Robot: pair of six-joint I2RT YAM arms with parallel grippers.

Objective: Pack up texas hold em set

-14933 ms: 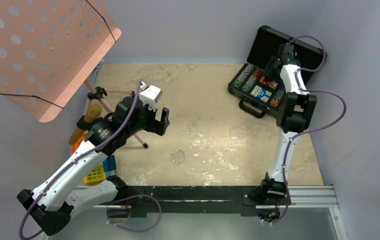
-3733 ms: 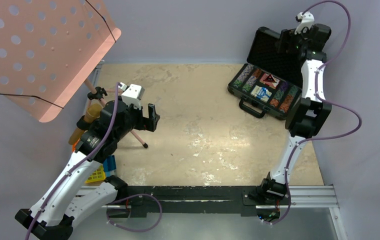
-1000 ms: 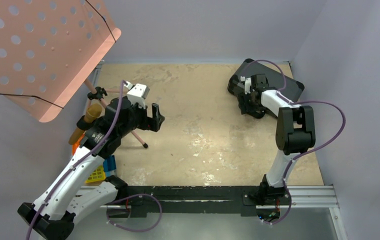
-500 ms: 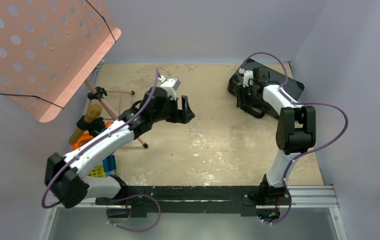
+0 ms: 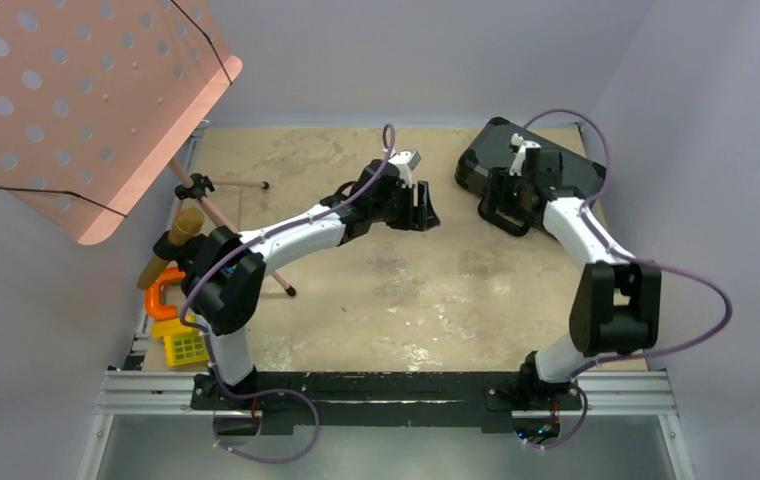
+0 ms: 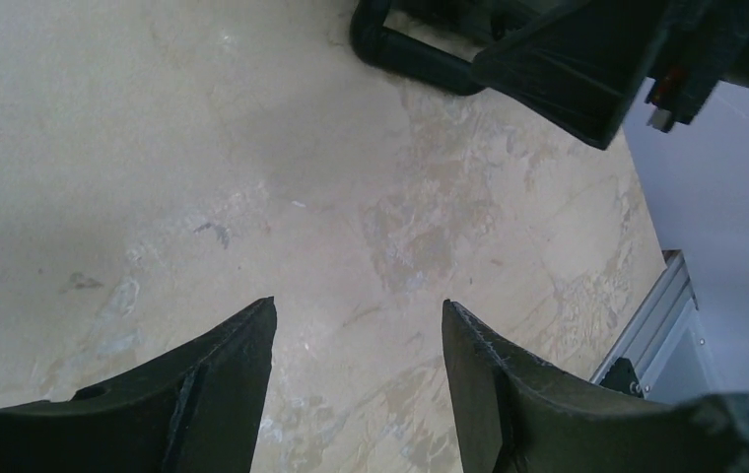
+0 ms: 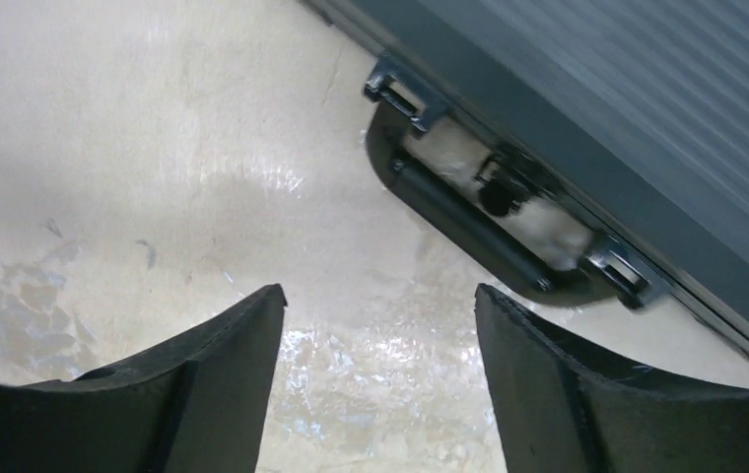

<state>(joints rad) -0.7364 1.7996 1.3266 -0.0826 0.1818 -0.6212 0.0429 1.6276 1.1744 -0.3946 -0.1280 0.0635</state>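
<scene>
The texas hold em set is a black briefcase [image 5: 546, 170] lying shut at the back right; its chips, cards and buttons are hidden inside. The right wrist view shows its ribbed lid [image 7: 627, 89], two latches and the black handle [image 7: 479, 232] lying on the table. My right gripper [image 5: 501, 195] hangs open just in front of the handle, nothing between its fingers [image 7: 378, 289]. My left gripper [image 5: 424, 212] is stretched out to mid-table, left of the case, open and empty [image 6: 359, 304]. The handle [image 6: 420, 64] and the right gripper's finger [image 6: 587, 79] show ahead of it.
A pink perforated music stand [image 5: 76, 100] overhangs the back left, its tripod legs [image 5: 246, 235] on the table. A yellow crate [image 5: 186, 347], an orange piece [image 5: 161, 295] and a wooden-handled object [image 5: 171, 245] sit at the left edge. The metal rail [image 5: 386, 385] runs along the near edge.
The case, open several seconds ago, lies shut. Over the last second my left arm swung far right toward the case, its jaws narrowing. My right gripper shifted a little along the case front.
</scene>
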